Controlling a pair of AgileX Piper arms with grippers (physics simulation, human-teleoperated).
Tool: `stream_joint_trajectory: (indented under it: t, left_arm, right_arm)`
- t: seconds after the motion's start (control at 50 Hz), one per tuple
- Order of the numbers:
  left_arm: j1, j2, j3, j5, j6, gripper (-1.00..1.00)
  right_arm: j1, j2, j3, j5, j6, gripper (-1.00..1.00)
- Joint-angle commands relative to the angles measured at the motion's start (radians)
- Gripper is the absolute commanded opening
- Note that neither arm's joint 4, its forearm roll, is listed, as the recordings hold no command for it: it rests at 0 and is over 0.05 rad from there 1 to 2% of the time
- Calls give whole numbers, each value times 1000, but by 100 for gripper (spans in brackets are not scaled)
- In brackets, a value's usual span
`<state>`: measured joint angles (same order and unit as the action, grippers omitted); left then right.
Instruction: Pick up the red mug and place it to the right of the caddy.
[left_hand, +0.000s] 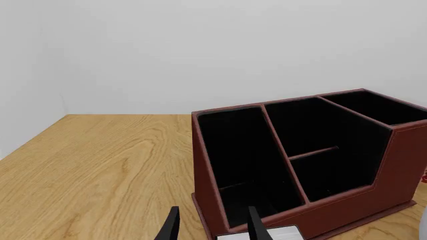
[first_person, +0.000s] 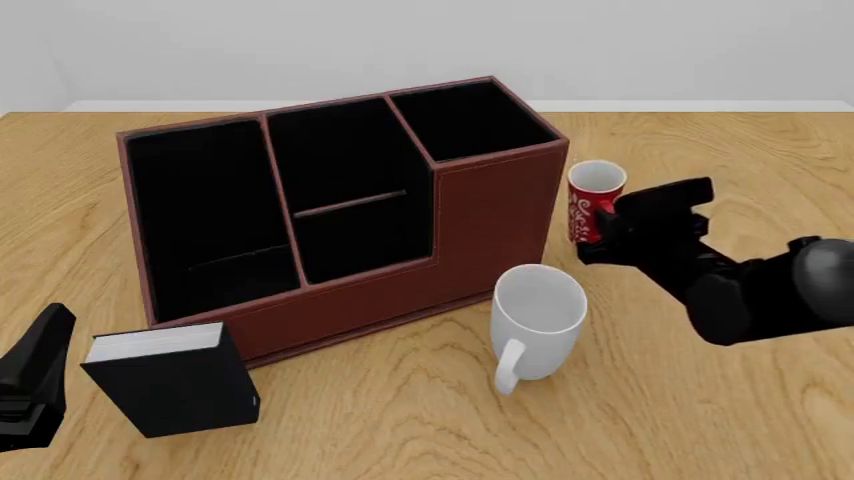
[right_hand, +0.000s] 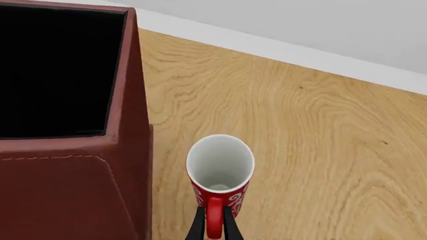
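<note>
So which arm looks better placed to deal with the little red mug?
The right. Its gripper is closed on the red mug's handle, just right of the caddy. The left gripper sits far off, by the black book-like box.

My right pincer (right_hand: 213, 225) is clamping the red mug's handle; my left pincer (left_hand: 212, 227) is resting low, fingers parted.

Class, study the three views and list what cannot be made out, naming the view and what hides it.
1. Front view: the right gripper fingers, hidden by the arm's own body.
2. Right wrist view: whether the red mug rests on the table; the lower edge cuts off its base.
3. Left wrist view: the small black box, cut off by the lower edge.
4. Front view: the caddy compartment floors, lost in black lining.
</note>
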<state>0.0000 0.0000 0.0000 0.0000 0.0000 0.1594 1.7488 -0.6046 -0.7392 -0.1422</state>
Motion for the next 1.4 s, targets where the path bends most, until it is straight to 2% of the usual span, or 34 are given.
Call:
stream_joint_trajectory:
  t: [0.02,0.72,1.4]
  left_arm:
    - [0,0,0,0,0,100]
    - [0,0,0,0,0,100]
    - [0,0,0,0,0,100]
  right_arm:
    - [-3,12,-17,2,15,-100]
    - [0,70,-36,8,31,-100]
    - [4,81,-6,-6,52,-100]
